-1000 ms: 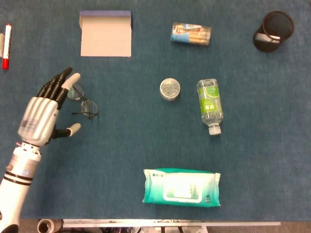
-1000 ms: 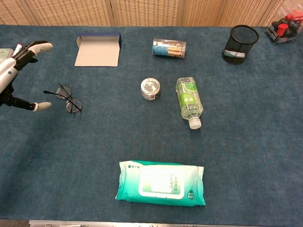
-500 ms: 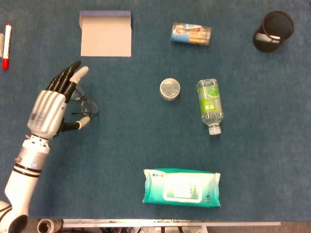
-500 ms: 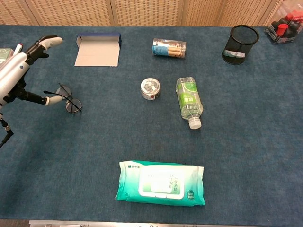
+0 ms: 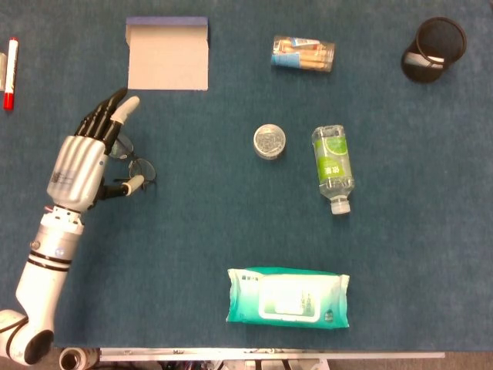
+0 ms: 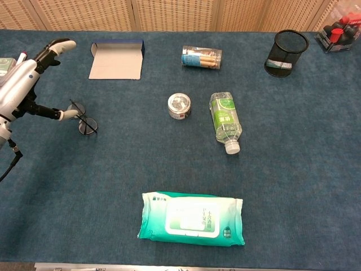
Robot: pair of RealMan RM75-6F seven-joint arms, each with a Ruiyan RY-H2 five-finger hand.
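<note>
- Hovering over the eyeglasses (image 5: 135,163), the left hand (image 5: 81,169) has its fingers (image 5: 108,123) stretched forward and its thumb out to the side, spread wide and holding nothing
- Thumb tip lies at the frame's near lens in the chest view, possibly touching it; contact is hard to judge
- Just beyond the fingertips lies an open cardboard box (image 5: 168,55)
- Far off to the hand's right lie a small round tin (image 5: 269,142) and a water bottle (image 5: 333,166) on its side
</note>
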